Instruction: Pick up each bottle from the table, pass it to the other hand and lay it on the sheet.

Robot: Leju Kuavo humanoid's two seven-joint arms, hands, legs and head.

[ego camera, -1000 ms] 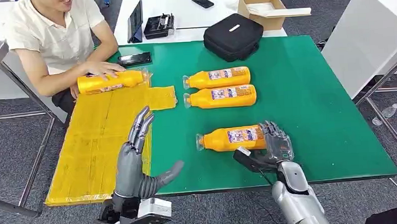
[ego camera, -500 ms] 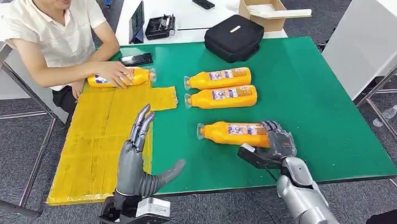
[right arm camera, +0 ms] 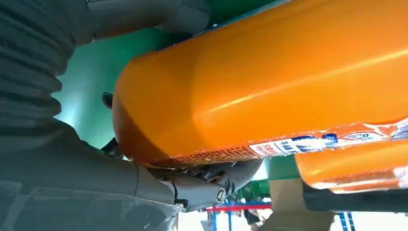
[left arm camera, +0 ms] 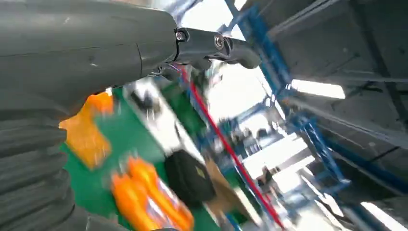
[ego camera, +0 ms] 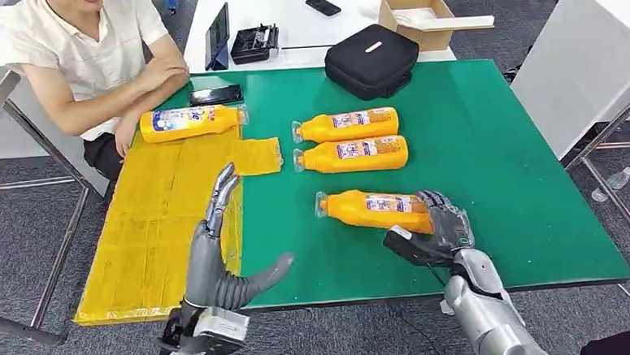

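At about five o'clock in the head view, the robot's silver right hand [ego camera: 435, 230] gripped the base end of an orange plastic bottle with a printed label [ego camera: 370, 210], thumb under it and dark fingers [ego camera: 442, 216] over its top. That held bottle lay slanted over the green-topped bench [ego camera: 490, 160], its capped neck pointing toward nine o'clock. From the right wrist view, the orange body [right arm camera: 269, 72] sat against the palm with the thick grey thumb [right arm camera: 202, 185] wrapped beneath it.

At seven o'clock the left hand [ego camera: 218, 252] stood raised and released, holding nothing, its fingers [ego camera: 219, 195] stretched upward over the edge of the yellow sheet [ego camera: 151, 227] and its thumb jutting toward the right.

Farther up, near the middle of the bench, two more orange bottles lay side by side, the nearer one [ego camera: 351, 154] touching or just beside the farther one [ego camera: 346, 125], both necks toward nine o'clock.

At ten o'clock another orange bottle [ego camera: 191, 121] lay on the far end of the yellow sheet, near a seated person's folded arms [ego camera: 140, 81]. A black phone [ego camera: 214, 94] rested just beyond it. At twelve o'clock a black zipped case [ego camera: 371, 59] sat on the far edge of the bench.
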